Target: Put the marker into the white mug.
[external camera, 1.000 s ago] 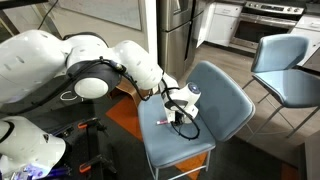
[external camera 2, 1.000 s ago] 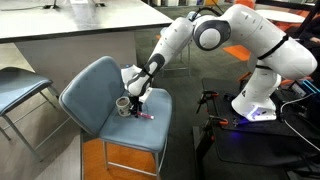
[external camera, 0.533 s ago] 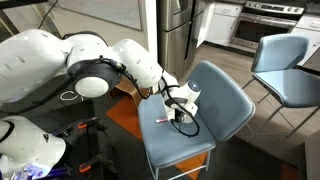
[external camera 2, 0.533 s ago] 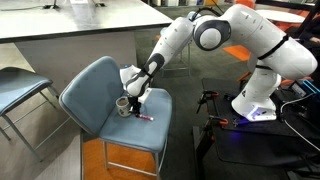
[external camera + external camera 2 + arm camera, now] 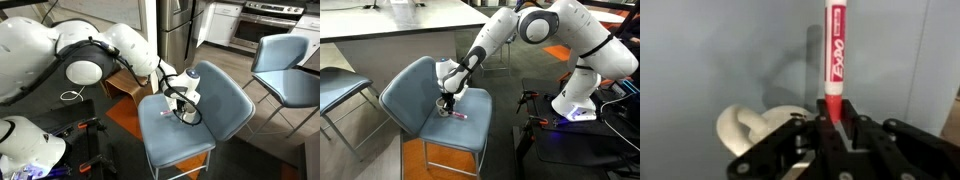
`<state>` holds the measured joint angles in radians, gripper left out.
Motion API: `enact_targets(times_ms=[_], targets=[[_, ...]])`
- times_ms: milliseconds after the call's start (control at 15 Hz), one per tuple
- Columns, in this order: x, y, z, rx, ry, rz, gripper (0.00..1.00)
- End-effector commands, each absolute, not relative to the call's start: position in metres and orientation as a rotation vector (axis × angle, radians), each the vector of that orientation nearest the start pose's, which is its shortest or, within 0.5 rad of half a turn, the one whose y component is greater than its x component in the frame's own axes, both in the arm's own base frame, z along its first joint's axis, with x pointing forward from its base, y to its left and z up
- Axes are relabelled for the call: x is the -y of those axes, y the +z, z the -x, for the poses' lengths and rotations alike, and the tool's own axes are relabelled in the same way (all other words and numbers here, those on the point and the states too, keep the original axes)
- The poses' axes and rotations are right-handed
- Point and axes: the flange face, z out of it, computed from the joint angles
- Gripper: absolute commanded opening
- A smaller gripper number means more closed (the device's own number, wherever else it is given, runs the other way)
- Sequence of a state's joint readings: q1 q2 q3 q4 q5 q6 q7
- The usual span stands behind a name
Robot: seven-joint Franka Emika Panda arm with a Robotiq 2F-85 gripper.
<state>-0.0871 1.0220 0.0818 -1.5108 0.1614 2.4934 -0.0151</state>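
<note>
The bulky, smooth white arm bends over the padded blue chair seat in both exterior views. The wrist view shows the glossy white mug, at eight o'clock from the dark gripper. It also shows the red-and-white marker's printed label. The marker points toward twelve o'clock. I cannot tell whether the jaws pinch it.

blue chairs, steel fridge, countertop

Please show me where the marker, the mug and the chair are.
marker (image 5: 836,55), wrist view, on its printed barrel.
mug (image 5: 750,125), wrist view, on its visible white part.
chair (image 5: 460,132), an exterior view, on its blue seat.
</note>
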Motion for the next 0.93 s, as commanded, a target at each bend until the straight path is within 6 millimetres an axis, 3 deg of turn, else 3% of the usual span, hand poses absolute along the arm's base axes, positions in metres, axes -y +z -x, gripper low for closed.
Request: enact_targets(times_ms=[0,200,533,867], targets=[[0.009,0.097,-0.67,-0.228,-0.134,2.99,0.05],[0.013,0.126,-0.665,-0.245,-0.336,3.002,0.05],[0.025,0.142,-0.645,-0.202,-0.641,3.034,0.05],[0.048,0.155,-0.644,-0.23,-0.853,3.026,0.05]])
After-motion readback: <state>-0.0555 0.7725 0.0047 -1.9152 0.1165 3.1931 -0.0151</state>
